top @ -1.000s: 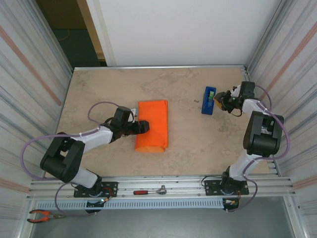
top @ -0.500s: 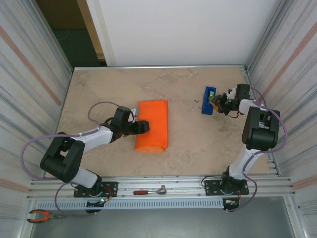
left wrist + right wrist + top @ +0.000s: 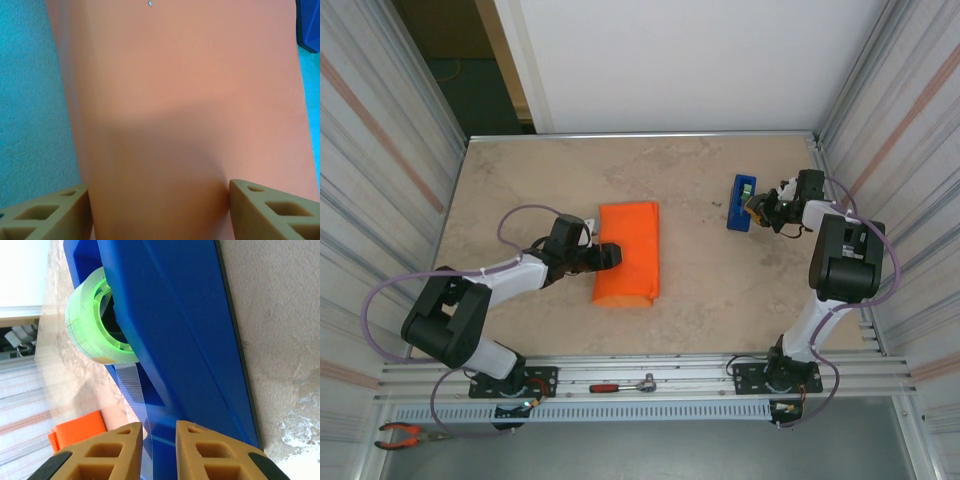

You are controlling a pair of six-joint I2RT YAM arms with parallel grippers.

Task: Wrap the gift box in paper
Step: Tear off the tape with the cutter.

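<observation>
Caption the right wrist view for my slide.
Right tool, fingers narrowly apart, at the tape strip from the blue dispenser.

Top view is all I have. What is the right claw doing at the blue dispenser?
Observer: The right claw stands a narrow gap apart, and a clear tape strip runs from the green roll on the dispenser down into that gap.
Operator: And the other arm?
Observer: The left claw has orange paper filling the space between its fingers. I can't tell whether it is squeezing.
</observation>
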